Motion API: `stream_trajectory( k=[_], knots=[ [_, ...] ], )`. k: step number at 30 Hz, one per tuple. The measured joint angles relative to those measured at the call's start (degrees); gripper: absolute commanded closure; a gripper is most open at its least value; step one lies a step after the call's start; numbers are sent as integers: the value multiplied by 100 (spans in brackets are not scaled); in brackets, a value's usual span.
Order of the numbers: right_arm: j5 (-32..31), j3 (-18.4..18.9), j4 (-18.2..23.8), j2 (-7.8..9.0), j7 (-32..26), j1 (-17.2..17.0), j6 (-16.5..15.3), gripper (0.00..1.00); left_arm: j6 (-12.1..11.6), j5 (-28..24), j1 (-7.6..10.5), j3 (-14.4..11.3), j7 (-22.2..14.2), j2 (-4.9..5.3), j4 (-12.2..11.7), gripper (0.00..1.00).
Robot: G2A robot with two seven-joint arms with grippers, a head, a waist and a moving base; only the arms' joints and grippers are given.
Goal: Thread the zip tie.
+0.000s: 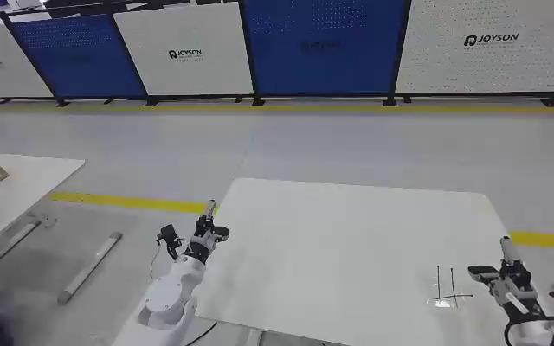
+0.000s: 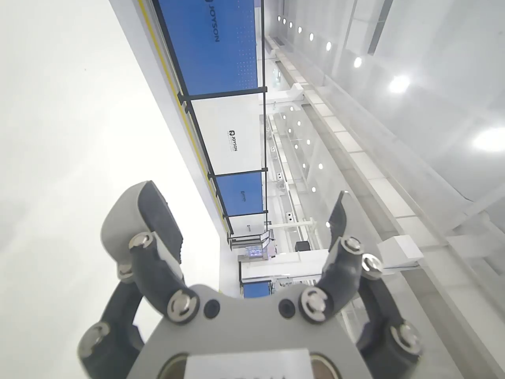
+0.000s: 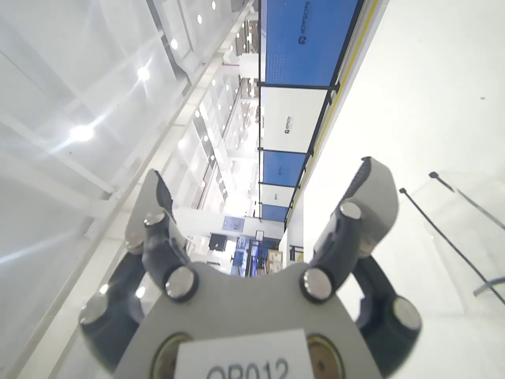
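Where the top view begins at the far left, a second table point(image 1: 30, 177) stands apart from the white desk point(image 1: 329, 251), and a yellow floor line point(image 1: 130, 202) passes behind the desk. By the desk's left edge the left tool point(image 1: 209, 208) point(image 2: 248, 199) points away from the robot, rolled onto its side, its fingers point(image 2: 159, 220) spread wide with nothing between them. Toward the near right corner, well apart from that tool, lie the zip ties point(image 1: 451, 284) point(image 3: 437, 228), thin and black. Two lie side by side, long axes running from the robot toward the far edge; the right wrist view shows their square heads at the far ends, tails toward the robot. A third crosses their near ends, its long axis running left to right; which way its head points cannot be told. They rest at least partly on a clear film point(image 3: 465, 238). Just right of them, near the desk's right edge, the right tool point(image 1: 508, 248) point(image 3: 262, 169) also points away from the robot, on its side, released, its fingers wide apart and holding nothing.
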State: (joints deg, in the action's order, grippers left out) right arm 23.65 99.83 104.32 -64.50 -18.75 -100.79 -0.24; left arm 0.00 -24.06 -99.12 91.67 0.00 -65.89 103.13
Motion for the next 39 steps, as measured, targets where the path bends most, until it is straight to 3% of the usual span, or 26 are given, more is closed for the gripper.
stream_trajectory(
  k=[3,24,32,39],
  knots=[
    [-23,149,-33,27,-389,-11,82,0,0,0,0,0,0,0,0,0],
    [-43,151,-18,37,-422,17,85,0,0,0,0,0,0,0,0,0],
    [64,739,-448,210,-2405,322,448,0,0,0,0,0,0,0,0,0],
    [-629,959,-865,393,-3826,645,696,0,0,0,0,0,0,0,0,0]
  ],
)
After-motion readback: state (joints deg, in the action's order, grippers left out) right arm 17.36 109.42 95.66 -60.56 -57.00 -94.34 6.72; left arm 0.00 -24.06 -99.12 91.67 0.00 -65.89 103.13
